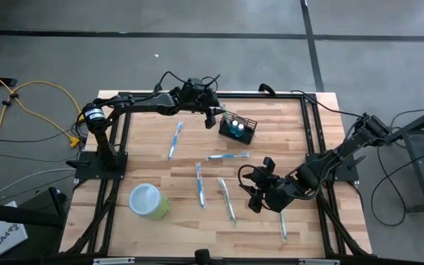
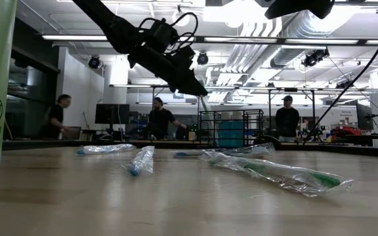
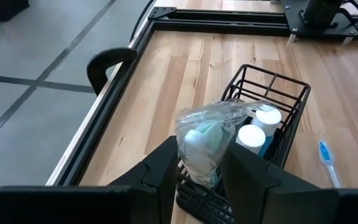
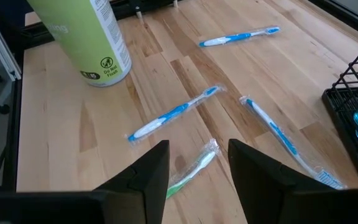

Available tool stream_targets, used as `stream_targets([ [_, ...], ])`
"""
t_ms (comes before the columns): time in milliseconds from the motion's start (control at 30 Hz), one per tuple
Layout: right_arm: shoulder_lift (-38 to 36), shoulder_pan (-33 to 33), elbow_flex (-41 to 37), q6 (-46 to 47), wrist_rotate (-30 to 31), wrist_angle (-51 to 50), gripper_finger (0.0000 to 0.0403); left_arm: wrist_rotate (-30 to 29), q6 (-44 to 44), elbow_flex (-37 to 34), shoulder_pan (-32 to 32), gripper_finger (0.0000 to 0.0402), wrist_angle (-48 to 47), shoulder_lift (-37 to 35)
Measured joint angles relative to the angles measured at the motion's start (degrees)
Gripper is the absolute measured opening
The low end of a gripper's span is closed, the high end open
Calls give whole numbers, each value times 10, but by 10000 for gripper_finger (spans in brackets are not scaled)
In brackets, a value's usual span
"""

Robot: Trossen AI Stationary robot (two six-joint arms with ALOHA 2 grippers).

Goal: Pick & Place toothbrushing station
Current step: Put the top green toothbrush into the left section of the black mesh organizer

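Observation:
The black wire basket (image 1: 238,128) stands on the table at the far middle, with two white-capped items (image 3: 252,135) inside. My left gripper (image 1: 213,116) hovers at the basket's left rim, part open around a plastic-wrapped toothbrush (image 3: 204,140). My right gripper (image 1: 258,193) is open and empty above the table's near right part. In the right wrist view a green wrapped toothbrush (image 4: 190,169) lies flat on the wood below its fingers. My left gripper has the wrapped toothbrush (image 3: 199,163) loose between its two parted fingers, coming slanting down from the table's left side. The brush runs along the fingers, and its free end (image 2: 205,103) juts past the fingertips toward the basket's top rim. It is lifted clear of the table.
Several wrapped blue toothbrushes lie flat on the wood, such as one (image 1: 175,140) at the left and one (image 1: 227,156) in the middle, with a pale green one near the front right. A light-green cup (image 1: 149,200) stands near the front left. People stand in the room beyond the table.

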Motion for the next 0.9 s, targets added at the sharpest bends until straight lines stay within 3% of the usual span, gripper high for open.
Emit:
stream_targets([
  [433, 0, 0, 0, 0, -1, 0, 155, -14, 20, 0, 0, 113, -13, -45],
  [900, 0, 0, 0, 0, -1, 4, 155, -14, 20, 0, 0, 113, 29, -47],
])
